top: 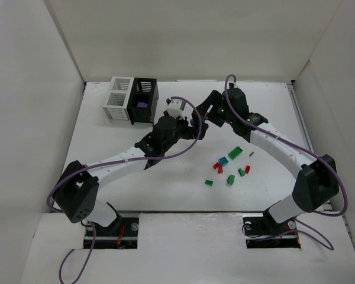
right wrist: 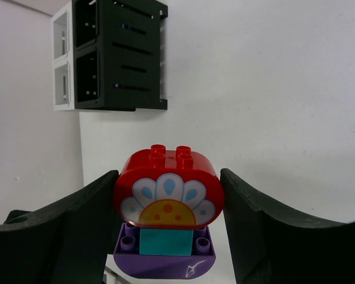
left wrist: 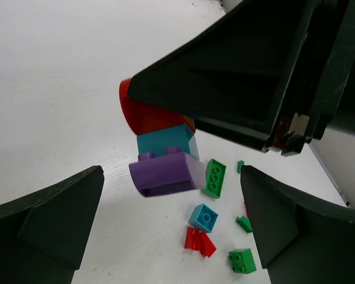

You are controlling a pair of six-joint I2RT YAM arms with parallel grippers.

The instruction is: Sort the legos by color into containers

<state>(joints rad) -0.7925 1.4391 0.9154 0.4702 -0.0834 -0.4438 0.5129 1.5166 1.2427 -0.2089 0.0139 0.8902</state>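
My right gripper is shut on a stack of joined legos held above the table: a red flower-printed brick, a teal brick and a purple curved brick. My left gripper stands open, facing the stack and not touching it. In its view the purple brick hangs just beyond its fingertips, under the red brick. The two grippers meet at mid-table. The joined containers stand at the back left, white and black. A purple piece lies in the black one.
Loose legos lie scattered right of centre: a green plate, a teal brick, red pieces and a green brick. White walls enclose the table on the left, back and right.
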